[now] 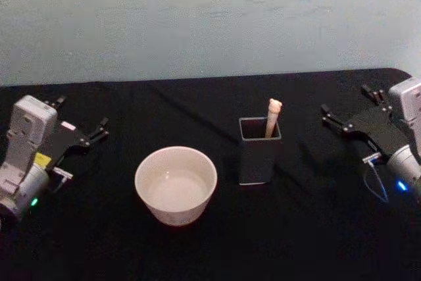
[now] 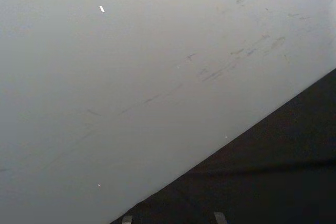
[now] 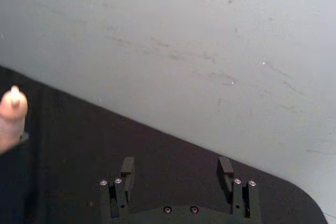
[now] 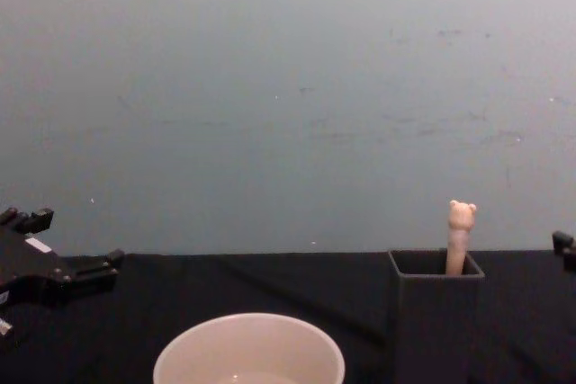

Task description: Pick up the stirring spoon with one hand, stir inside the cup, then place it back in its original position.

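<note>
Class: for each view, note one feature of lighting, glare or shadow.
Head view: soft glare inside the cup; the holder, left claw and right claw blend into the black cloth. Chest view: softly lit wall. Right wrist view: the spoon handle shows bright.

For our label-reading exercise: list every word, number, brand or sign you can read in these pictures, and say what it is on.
None can be read.
On the left arm, a yellow sticker: too small to read.
On the left gripper, a white tag: too blurred to read.
No markings visible on the cup, holder or stirring spoon.
</note>
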### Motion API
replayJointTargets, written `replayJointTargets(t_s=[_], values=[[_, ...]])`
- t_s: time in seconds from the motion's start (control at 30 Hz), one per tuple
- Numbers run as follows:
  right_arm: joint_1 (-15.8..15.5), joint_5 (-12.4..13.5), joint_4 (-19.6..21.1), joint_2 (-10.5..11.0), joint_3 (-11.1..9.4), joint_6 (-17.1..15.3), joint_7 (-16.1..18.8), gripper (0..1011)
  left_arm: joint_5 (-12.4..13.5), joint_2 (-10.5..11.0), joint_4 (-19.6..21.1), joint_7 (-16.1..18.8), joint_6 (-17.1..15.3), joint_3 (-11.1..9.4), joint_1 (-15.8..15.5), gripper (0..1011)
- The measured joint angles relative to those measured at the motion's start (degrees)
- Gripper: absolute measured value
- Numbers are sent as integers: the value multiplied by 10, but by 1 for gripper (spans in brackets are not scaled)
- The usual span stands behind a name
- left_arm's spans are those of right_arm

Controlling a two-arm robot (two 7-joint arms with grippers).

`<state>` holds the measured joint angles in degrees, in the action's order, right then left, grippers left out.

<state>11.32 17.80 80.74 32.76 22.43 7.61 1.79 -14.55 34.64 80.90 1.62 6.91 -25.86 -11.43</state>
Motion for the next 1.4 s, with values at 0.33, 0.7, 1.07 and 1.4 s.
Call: replayJointTargets(t_s=[0.33,0.7,1.07,1.4], values=[[-14,104,18,-13,-49,9,87,1002,0,0,0,0,0,0,0,1001],[-28,147,48,-17,-64,22,171,1002,0,0,0,0,0,0,0,1001],[-40,134,56,-17,-49,18,226,1002,0,0,0,0,0,0,0,1001],[-31,110,42,-30,-39,5,243,1002,0,0,0,0,0,0,0,1001]])
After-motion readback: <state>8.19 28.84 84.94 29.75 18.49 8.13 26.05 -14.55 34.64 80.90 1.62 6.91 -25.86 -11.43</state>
